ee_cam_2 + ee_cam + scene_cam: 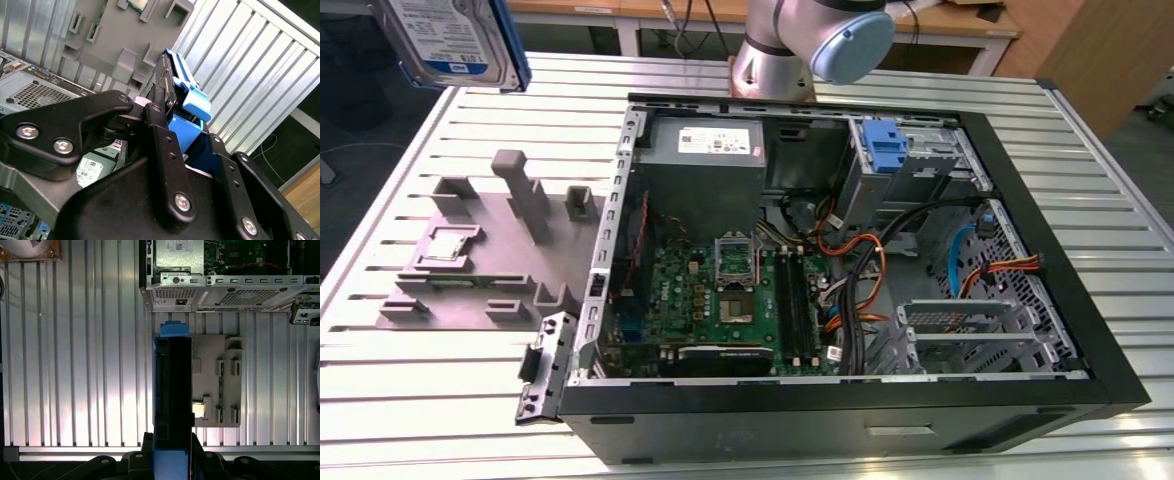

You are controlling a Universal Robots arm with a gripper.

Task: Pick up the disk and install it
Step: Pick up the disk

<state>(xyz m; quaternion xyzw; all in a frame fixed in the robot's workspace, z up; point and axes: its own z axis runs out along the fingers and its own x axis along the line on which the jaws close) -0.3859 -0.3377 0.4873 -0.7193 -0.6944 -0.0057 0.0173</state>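
The gripper (pixel 172 456) is clamping the disk (pixel 454 40) by its faces, holding it aloft at the exterior view's upper left. The open computer case (pixel 854 420) is holding a motherboard (pixel 720 300), a power supply (pixel 707 140) and a blue caddy (pixel 886 150).

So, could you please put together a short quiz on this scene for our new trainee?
1. True or false: the disk lies flat on the table.
2. In the exterior view, where does the grey holder stand relative to the computer case? A) at its left B) at its right C) inside it
3. What colour is the bracket round the disk's edges?

Key:
1. False. The fingers hold it in the air above the table.
2. A.
3. Blue.
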